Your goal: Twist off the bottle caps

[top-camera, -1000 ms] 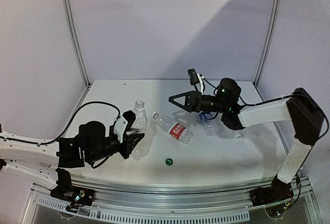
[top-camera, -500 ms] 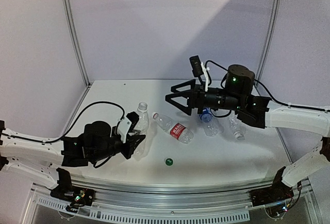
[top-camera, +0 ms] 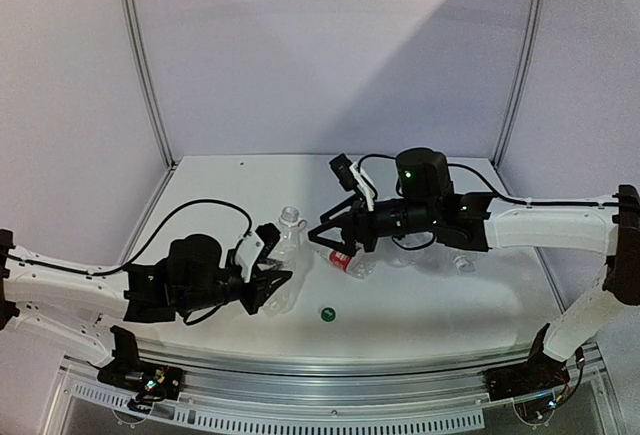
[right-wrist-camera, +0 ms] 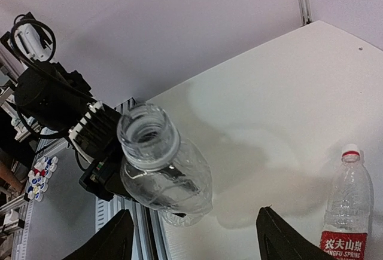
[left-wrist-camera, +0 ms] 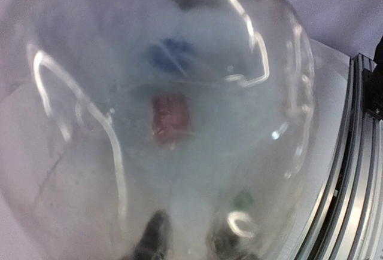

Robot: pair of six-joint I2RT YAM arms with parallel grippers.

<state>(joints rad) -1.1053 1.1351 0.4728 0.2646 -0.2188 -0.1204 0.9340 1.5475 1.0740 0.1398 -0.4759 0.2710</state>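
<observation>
My left gripper (top-camera: 272, 271) is shut on the body of an unlabelled clear bottle (top-camera: 285, 245) and holds it tilted off the table, neck up and to the right. That bottle (left-wrist-camera: 167, 122) fills the left wrist view, with my dark fingertips (left-wrist-camera: 154, 241) blurred behind it. Its pale top (right-wrist-camera: 147, 133) faces the right wrist camera; no cap sits on it. My right gripper (top-camera: 322, 235) is open just right of the neck, and its jaws (right-wrist-camera: 197, 242) hold nothing. A red-label bottle (right-wrist-camera: 347, 206) with a white cap (right-wrist-camera: 350, 150) lies on the table. A green cap (top-camera: 326, 312) lies loose.
Two more clear bottles (top-camera: 406, 251) (top-camera: 461, 262) lie on the table partly behind my right arm. A ribbed aluminium rail (top-camera: 330, 367) runs along the near edge. White booth walls and metal posts (top-camera: 145, 65) close in the back and sides.
My right arm has swung left and down to the held bottle's neck, its jaws narrowing. The left gripper has carried the bottle slightly right.
</observation>
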